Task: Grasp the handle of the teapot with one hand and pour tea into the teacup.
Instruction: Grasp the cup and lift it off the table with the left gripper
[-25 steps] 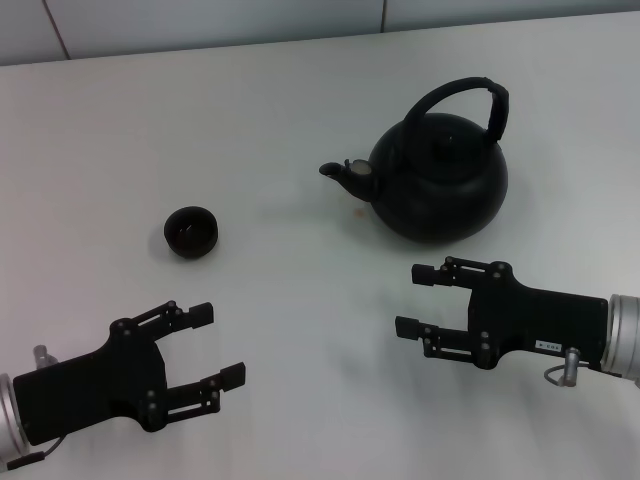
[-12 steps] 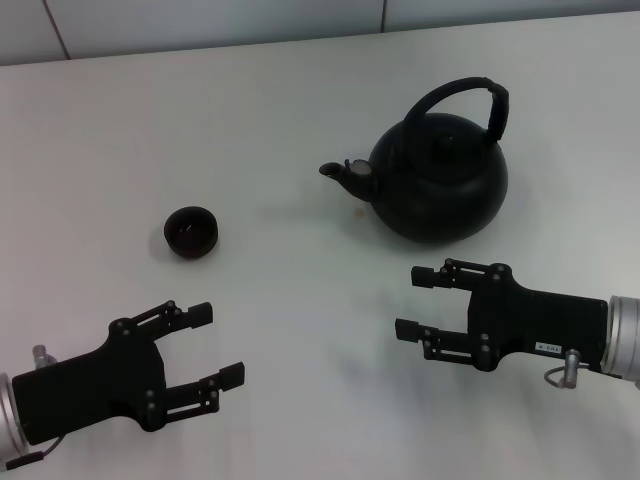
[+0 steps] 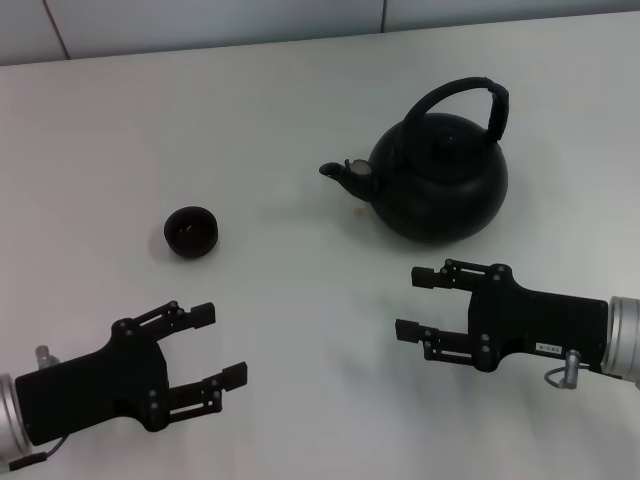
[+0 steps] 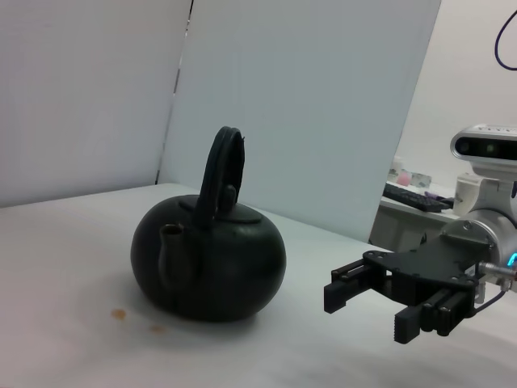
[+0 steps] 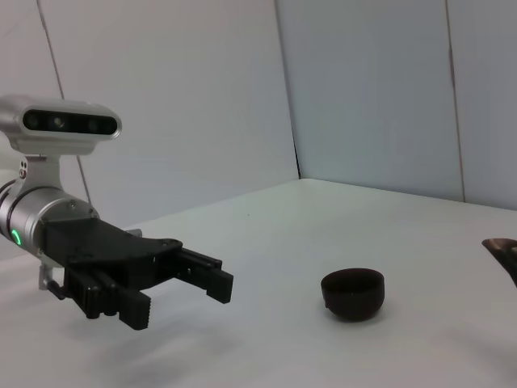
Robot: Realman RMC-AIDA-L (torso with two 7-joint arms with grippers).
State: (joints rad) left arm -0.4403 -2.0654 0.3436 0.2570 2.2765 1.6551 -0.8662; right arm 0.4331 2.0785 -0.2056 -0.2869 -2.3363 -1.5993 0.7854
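Note:
The large round matte-black teapot (image 3: 437,185) stands at the back right of the white table, its short spout (image 3: 340,174) pointing left, its arched black handle (image 3: 466,95) upright over the lid. It also shows in the left wrist view (image 4: 208,263). The small black teacup (image 3: 190,231) sits left of centre and shows in the right wrist view (image 5: 353,293). My right gripper (image 3: 418,300) is open and empty, low over the table in front of the teapot. My left gripper (image 3: 217,345) is open and empty near the front left, in front of the teacup.
The white table (image 3: 290,120) ends at the back against a grey wall (image 3: 200,20). A small brownish stain (image 3: 360,211) lies on the table by the teapot's spout side.

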